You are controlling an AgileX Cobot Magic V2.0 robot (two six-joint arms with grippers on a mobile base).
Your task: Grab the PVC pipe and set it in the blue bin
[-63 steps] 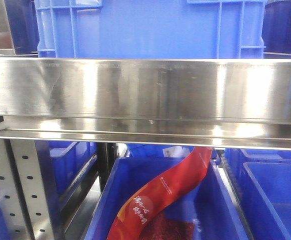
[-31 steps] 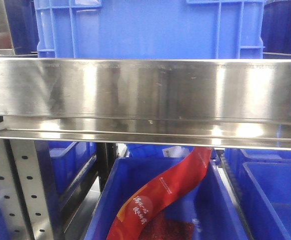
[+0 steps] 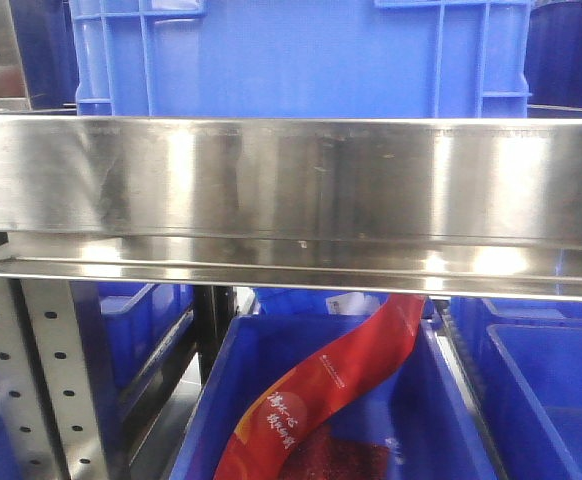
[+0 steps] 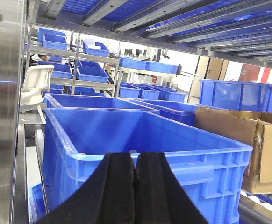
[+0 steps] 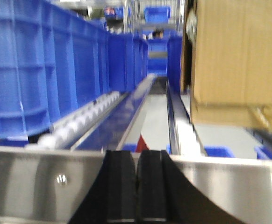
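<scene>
Fingers on the left gripper (image 4: 136, 186) and right gripper (image 5: 136, 186) are pressed together, holding nothing. The pipe shows in none of the 3 views. Best to find it first, then open before reaching.

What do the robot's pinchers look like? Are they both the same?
Yes, they look alike. The left gripper has two black fingers with flat inner faces that widen toward the bottom. The right gripper has the same black, flaring fingers. No cables, labels or arms show.
</scene>
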